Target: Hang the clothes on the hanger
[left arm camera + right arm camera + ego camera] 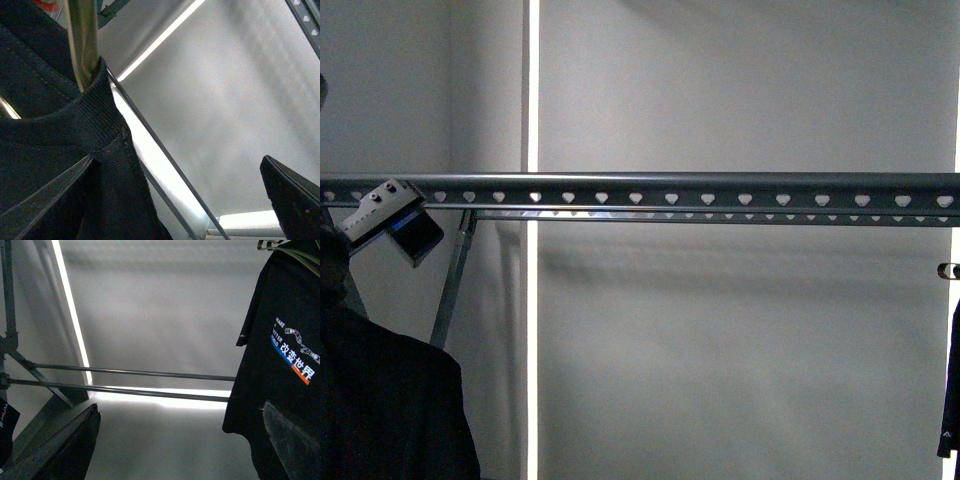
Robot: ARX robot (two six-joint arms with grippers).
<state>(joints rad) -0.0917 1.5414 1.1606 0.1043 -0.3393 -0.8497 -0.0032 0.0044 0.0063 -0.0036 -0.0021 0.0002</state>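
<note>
- Over by the right end of the hanger [720, 190], the T-shirt [280, 365] hangs straight down, below rail height. In the right wrist view its lower part lies behind one finger [292, 437] of the right gripper [180, 407]; whether they touch I cannot tell.
- On the right gripper the jaws are spread wide. Between them are the wall [165, 305], the thin lower bars [150, 374] and, at the right, the edge of the T-shirt.
- On the left gripper [178, 159] the jaws are likewise wide apart. One finger lies across a black garment [55, 145] just beside its ribbed collar, and the other stands well clear; nothing is pinched.
- A brass-coloured rod [82, 40] runs down into that collar.
- Counted:
  - two black garments in the front view, the black garment in the lower left corner and the T-shirt as a sliver at the right edge
  - one rail with one row of heart-shaped holes
  - one thinner holed strip [720, 215] just behind it
  - two lower bars
  - two fingers on each gripper
- The long stretch of rail between the two garments is bare, with plain wall behind it.
</note>
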